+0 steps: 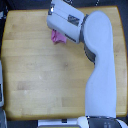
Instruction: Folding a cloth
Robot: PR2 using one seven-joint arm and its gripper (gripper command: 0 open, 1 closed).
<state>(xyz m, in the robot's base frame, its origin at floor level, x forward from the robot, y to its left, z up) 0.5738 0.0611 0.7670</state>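
Observation:
A small piece of the pink-magenta cloth (59, 37) shows on the wooden tabletop (40, 65), bunched and mostly covered by my arm. My white arm reaches from the bottom right up to the top middle of the exterior view. Its forearm and wrist housing (65, 20) sit right over the cloth. The gripper itself is hidden under that housing, so its fingers do not show.
The tabletop's edges run along the top, the exterior view's left and the bottom. A light grey object (2, 90) stands at the left edge, off the table. My arm's grey elbow joint (90, 54) hangs over the table's right part.

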